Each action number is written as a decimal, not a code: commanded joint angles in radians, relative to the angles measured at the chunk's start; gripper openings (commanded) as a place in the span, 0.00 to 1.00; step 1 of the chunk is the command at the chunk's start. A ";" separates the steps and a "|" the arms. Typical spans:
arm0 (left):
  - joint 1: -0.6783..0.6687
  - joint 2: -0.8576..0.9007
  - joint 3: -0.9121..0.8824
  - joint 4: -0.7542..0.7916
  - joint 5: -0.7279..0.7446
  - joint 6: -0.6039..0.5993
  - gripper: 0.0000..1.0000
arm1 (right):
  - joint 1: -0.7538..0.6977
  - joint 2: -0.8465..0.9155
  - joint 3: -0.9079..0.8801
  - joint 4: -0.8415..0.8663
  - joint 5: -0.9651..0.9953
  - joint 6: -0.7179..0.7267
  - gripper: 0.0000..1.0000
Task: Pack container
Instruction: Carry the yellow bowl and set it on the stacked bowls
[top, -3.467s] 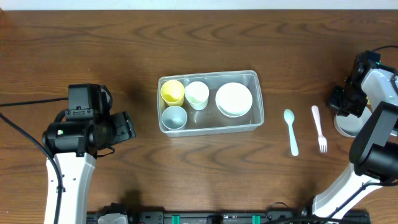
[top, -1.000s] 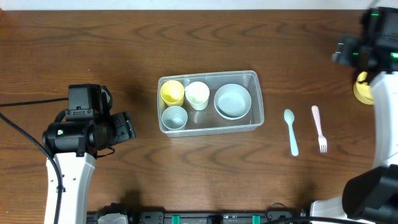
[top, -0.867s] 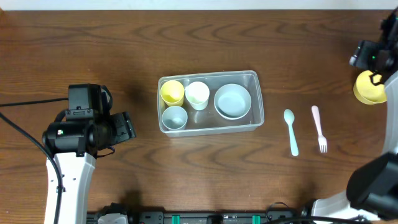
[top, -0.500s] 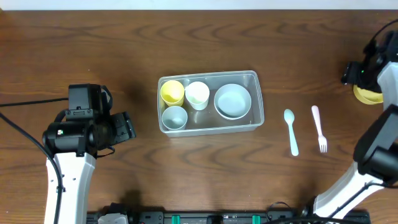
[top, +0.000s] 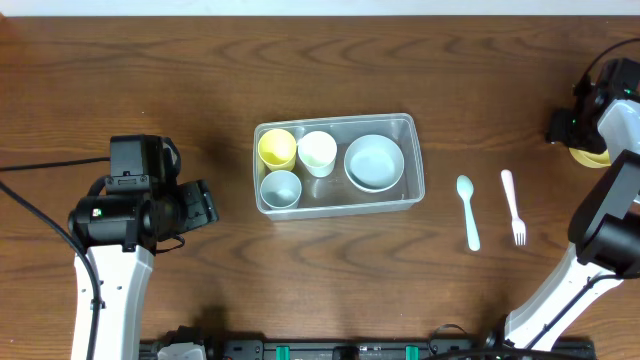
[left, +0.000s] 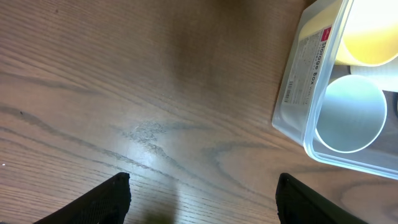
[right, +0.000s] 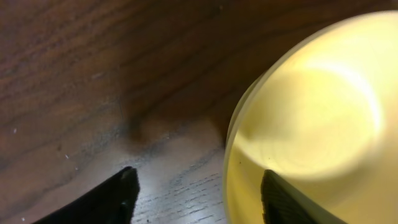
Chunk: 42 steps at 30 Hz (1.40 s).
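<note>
L gripper (left: 202, 200): fingers apart, nothing btwn them. Hangs over bare table (top: 150, 60), L of the container and not touching it.
Spoon (top: 467, 211): pale blue, flat on table, R of container. Bowl end far, handle near.
Fork (top: 512, 205): pink, just R of spoon and roughly parallel to it. Tines at near end.
Container (top: 340, 118): clear tub, mid-table, long side running L–R, upright, top open. L wrist cam shows its L end wall w/ a printed label (left: 305, 62).
Pale-blue cup (top: 280, 188): inside tub, near-L corner, upright.
Yellow cup (top: 278, 148): inside tub, far-L corner, just beside pale-blue cup.
White cup (top: 317, 153): inside tub, just R of yellow cup, by far wall.
Pale-blue bowl (top: 374, 162): fills R half of tub, upright.
R gripper (right: 199, 196): at far-R edge of table, fingers apart and straddling rim of yellow bowl. One tip sits outside over the wood, the other over the bowl's inside. Contact w/ rim: can't tell.
Yellow bowl (right: 311, 112): upright on table, far R, well apart from container. Overhead cam shows only a sliver under the R arm.
</note>
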<state>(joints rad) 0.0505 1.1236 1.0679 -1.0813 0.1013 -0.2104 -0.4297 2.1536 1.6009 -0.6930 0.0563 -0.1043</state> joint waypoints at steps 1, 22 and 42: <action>0.003 -0.007 0.008 -0.005 -0.011 -0.002 0.75 | -0.014 0.008 0.015 -0.001 0.007 -0.005 0.52; 0.003 -0.007 0.008 -0.006 -0.011 -0.002 0.75 | 0.000 -0.027 0.015 -0.045 -0.047 0.021 0.01; 0.003 -0.007 0.008 -0.006 -0.011 -0.002 0.75 | 0.686 -0.563 0.015 -0.193 -0.175 -0.216 0.01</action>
<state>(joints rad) 0.0505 1.1236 1.0679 -1.0817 0.1013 -0.2104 0.1577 1.5967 1.6123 -0.8623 -0.1230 -0.2405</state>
